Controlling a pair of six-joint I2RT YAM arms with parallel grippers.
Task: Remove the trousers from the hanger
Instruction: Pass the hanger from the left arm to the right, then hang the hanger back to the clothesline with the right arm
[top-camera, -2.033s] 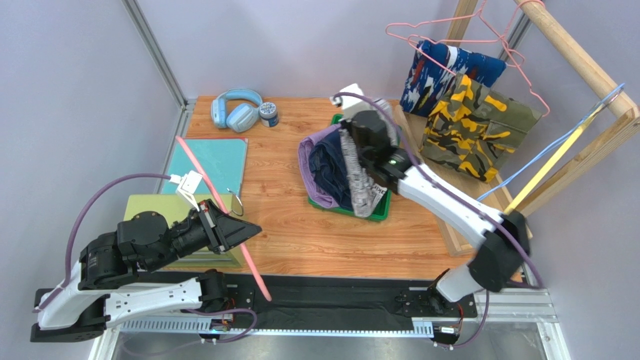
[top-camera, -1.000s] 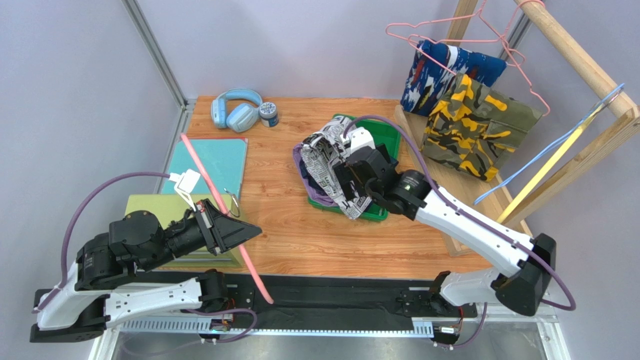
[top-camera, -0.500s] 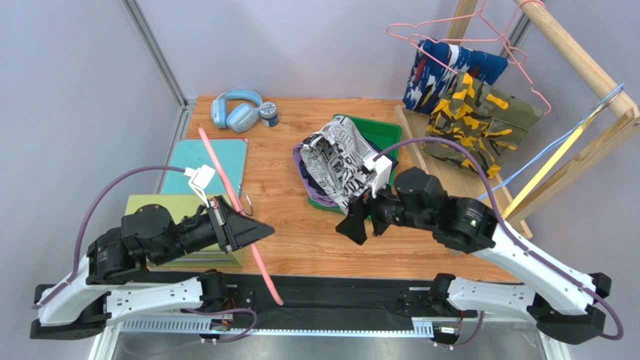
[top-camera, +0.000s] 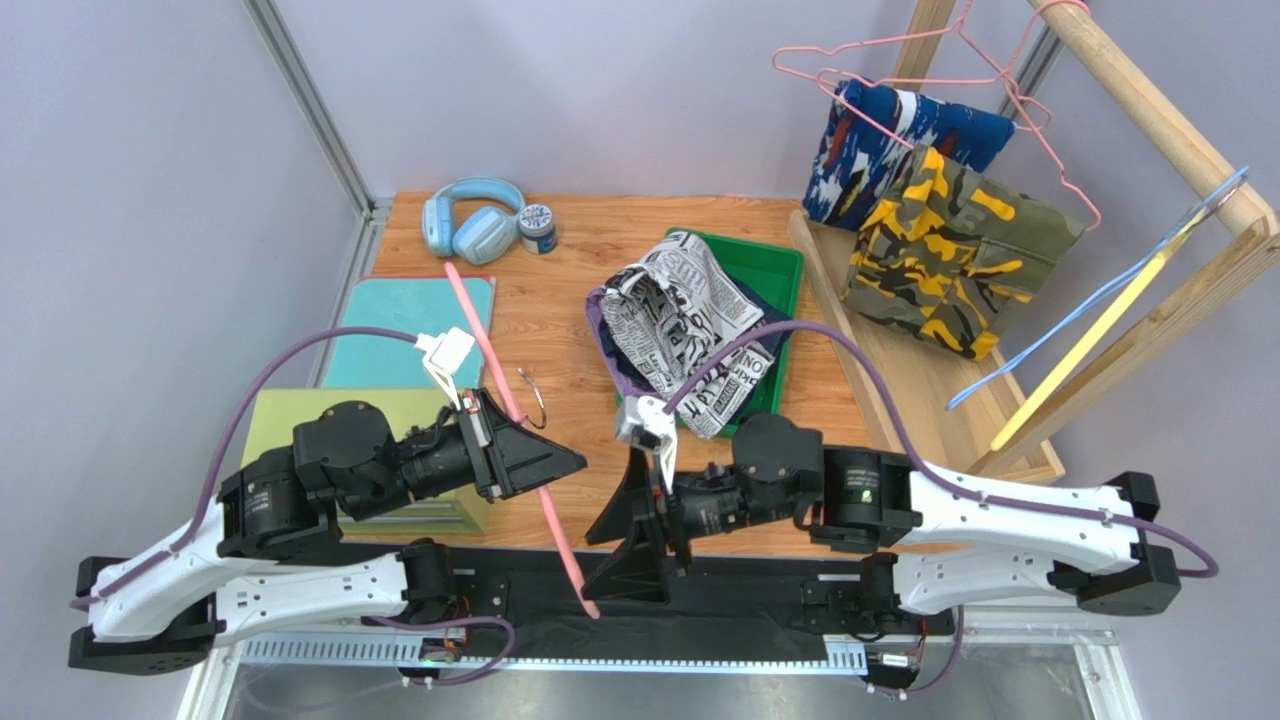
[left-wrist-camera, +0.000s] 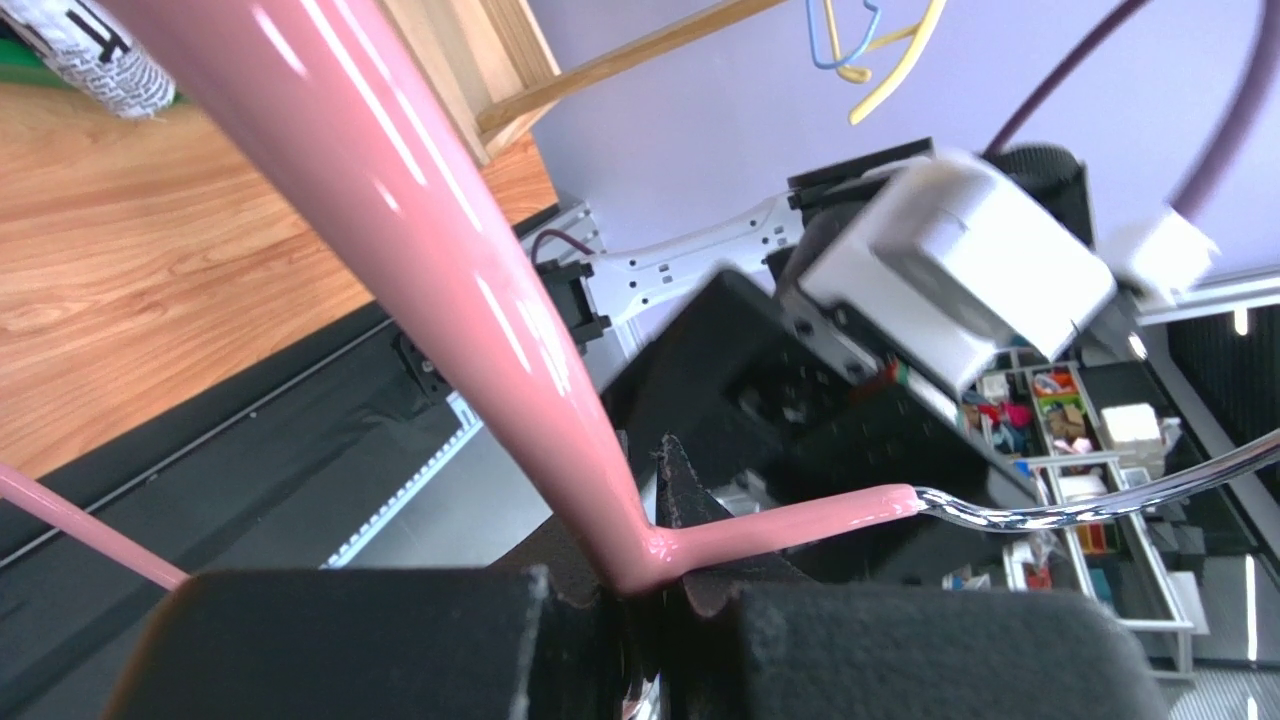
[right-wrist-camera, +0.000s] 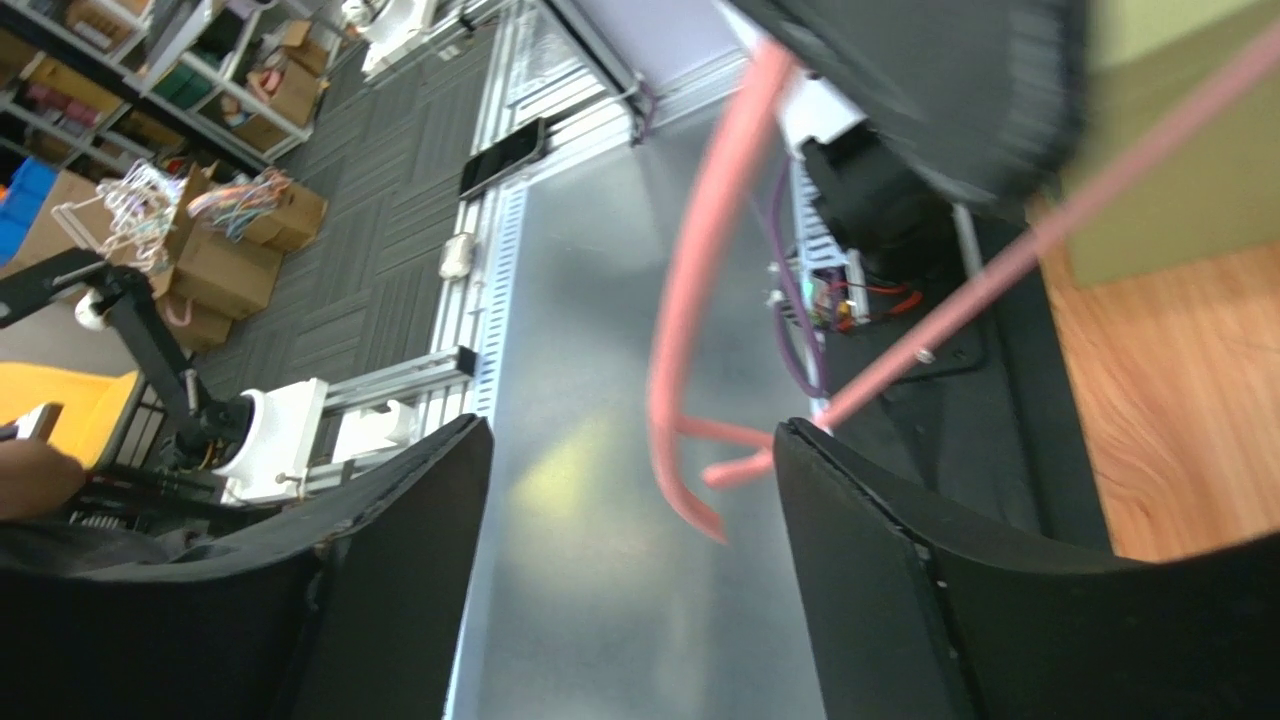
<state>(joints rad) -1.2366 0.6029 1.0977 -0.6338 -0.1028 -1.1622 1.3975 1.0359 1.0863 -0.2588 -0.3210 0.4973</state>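
Note:
My left gripper (top-camera: 553, 461) (left-wrist-camera: 661, 578) is shut on the bare pink hanger (top-camera: 519, 435) (left-wrist-camera: 451, 255) at its bend. The hanger slants across the table's front, and its metal hook (top-camera: 529, 398) points right. My right gripper (top-camera: 624, 528) (right-wrist-camera: 631, 435) is open near the front edge, and the hanger's lower end (right-wrist-camera: 684, 450) shows beyond its spread fingers, untouched. Newsprint trousers (top-camera: 684, 308) top a pile with purple (top-camera: 601, 323) and dark denim (top-camera: 756, 342) pairs on the green tray (top-camera: 751, 267). Camouflage trousers (top-camera: 954, 255) and blue-white-red trousers (top-camera: 887, 150) hang on the rack's wire hangers.
Blue headphones (top-camera: 473, 218) and a small jar (top-camera: 538, 228) sit at the back left. A teal board (top-camera: 398, 323) and an olive block (top-camera: 316, 420) lie at the left. The wooden rack (top-camera: 1187, 165) at the right also carries yellow and blue hangers (top-camera: 1104, 315).
The right arm pulled back from the tray, leaving the newsprint trousers on the pile, and swung to the front edge beside the pink hanger. The left gripper shifted right with the hanger.

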